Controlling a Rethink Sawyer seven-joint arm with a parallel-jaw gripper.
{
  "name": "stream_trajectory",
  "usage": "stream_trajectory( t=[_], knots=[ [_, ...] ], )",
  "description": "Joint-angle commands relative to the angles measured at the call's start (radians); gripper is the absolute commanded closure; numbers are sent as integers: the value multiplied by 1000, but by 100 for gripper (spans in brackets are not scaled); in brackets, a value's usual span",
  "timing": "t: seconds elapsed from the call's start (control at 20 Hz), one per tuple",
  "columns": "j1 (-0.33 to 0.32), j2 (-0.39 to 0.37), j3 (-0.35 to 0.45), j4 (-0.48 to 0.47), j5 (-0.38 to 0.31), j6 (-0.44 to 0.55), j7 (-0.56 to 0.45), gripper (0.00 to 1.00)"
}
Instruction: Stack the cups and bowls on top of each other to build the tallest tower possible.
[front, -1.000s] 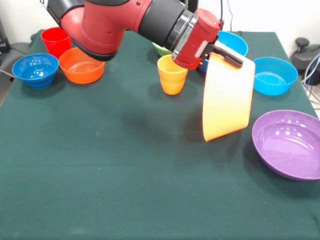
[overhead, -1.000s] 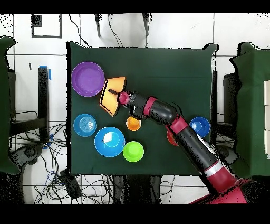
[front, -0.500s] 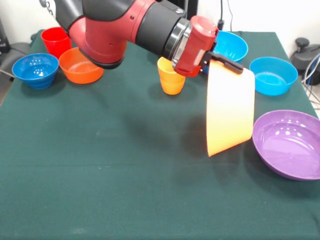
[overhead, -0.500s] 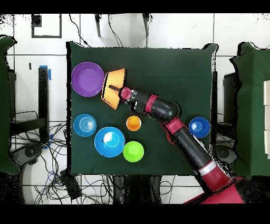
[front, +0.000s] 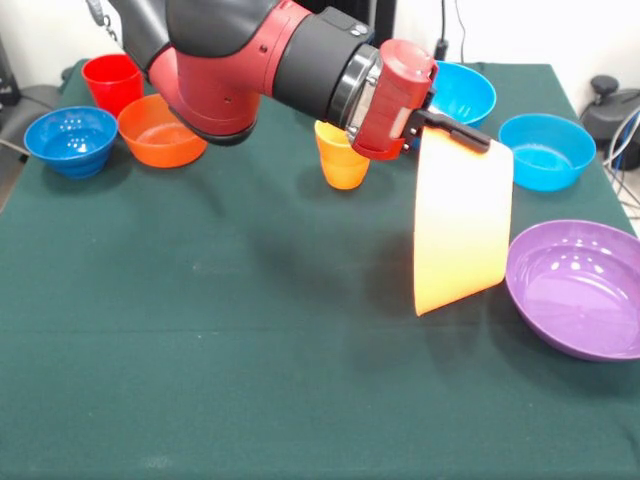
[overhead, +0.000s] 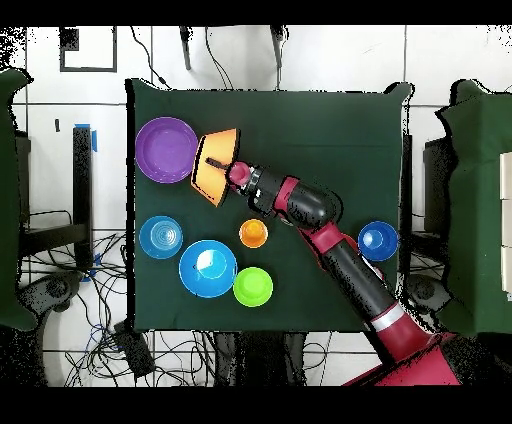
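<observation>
My gripper (front: 455, 128) is shut on the rim of the large yellow-orange bowl (front: 460, 228), which hangs on its side above the cloth, right beside the wide purple bowl (front: 578, 286). In the overhead view the gripper (overhead: 215, 162) holds the yellow-orange bowl (overhead: 215, 176) at the purple bowl's (overhead: 166, 150) edge. The orange cup (front: 340, 158) stands behind my arm. The red cup (front: 110, 81), orange-red bowl (front: 160, 130) and dark-blue bowl (front: 70, 139) sit at the far left. The big blue bowl (front: 462, 90) and the light-blue bowl (front: 545, 150) are at the far right.
A green bowl (overhead: 253, 287) shows in the overhead view beside the big blue bowl (overhead: 208, 268); my arm hides it in the front view. The green cloth table (front: 250, 380) ends close to the purple bowl on the right.
My gripper has carried the yellow-orange bowl a little toward the purple bowl. Nothing else has moved.
</observation>
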Motion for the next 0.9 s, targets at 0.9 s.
stream_trajectory(
  t=[0.9],
  knots=[
    [57, 23, -80, -174, 48, 97, -81, 100]
  ],
)
